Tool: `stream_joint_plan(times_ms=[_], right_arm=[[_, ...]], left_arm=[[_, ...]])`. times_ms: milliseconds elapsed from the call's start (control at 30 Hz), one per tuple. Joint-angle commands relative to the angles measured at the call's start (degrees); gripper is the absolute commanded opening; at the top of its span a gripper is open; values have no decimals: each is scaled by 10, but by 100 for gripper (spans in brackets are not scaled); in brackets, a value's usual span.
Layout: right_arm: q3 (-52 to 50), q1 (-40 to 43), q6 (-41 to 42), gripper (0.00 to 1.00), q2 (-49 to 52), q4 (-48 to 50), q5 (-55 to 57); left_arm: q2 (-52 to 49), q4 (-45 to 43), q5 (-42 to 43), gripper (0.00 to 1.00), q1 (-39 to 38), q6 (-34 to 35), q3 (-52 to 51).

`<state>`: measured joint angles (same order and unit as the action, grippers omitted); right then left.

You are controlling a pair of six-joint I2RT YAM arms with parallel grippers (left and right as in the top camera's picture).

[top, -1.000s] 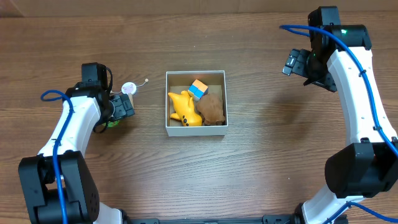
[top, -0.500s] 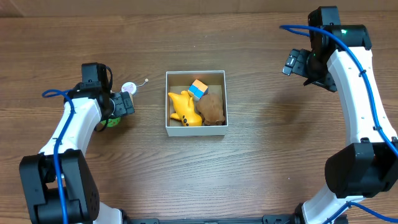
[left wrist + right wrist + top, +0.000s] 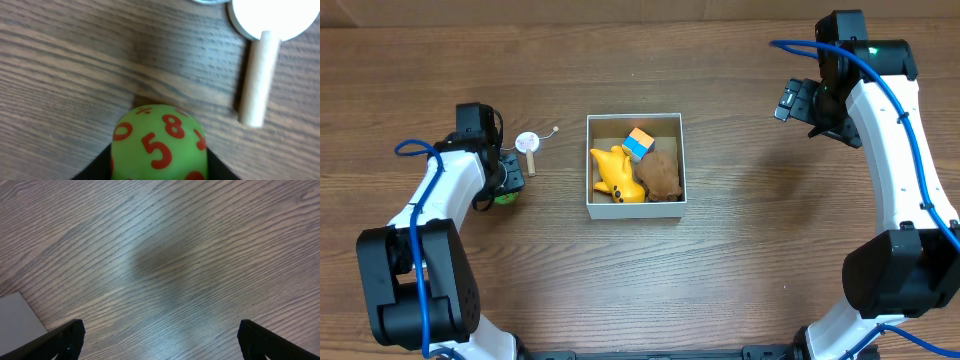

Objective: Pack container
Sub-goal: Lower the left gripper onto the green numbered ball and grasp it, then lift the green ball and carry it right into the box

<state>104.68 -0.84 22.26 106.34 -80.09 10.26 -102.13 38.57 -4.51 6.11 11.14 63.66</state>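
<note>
The container [image 3: 588, 165] sits at the middle of the table [image 3: 740, 260], holding a yellow toy [image 3: 616, 175], a brown toy [image 3: 661, 175] and an orange-and-blue cube [image 3: 639, 142]. Well to its left, the left hand [image 3: 508, 184] has its fingers [image 3: 94, 169] pressed against both sides of a green ball [image 3: 159, 145] printed with red numbers, just beside a white disc [image 3: 272, 15] and a wooden peg [image 3: 257, 80]. The right hand [image 3: 795, 102] hangs over bare table on the far right, spread wide and holding nothing.
</note>
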Motion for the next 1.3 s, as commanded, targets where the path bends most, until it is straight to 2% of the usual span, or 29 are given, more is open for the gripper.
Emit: stream_joint_plan(times_ms=[0, 300, 600, 933, 1100, 1267], right_arm=[[11, -1, 1, 100, -16, 3, 0], [11, -1, 1, 100, -16, 2, 0], [11, -1, 1, 100, -16, 3, 0], [11, -1, 1, 100, -16, 2, 0], [11, -1, 1, 100, -16, 2, 0], [11, -1, 1, 100, -16, 3, 0]], left_arm=[[-8, 38, 15, 24, -1, -5, 63], [-8, 216, 59, 28, -33, -5, 244], [-8, 318, 60, 31, -199, 1, 376], [-9, 345, 35, 33, -341, 58, 376], [-9, 344, -6, 35, -361, 91, 343], [-9, 302, -4, 36, -360, 97, 273]])
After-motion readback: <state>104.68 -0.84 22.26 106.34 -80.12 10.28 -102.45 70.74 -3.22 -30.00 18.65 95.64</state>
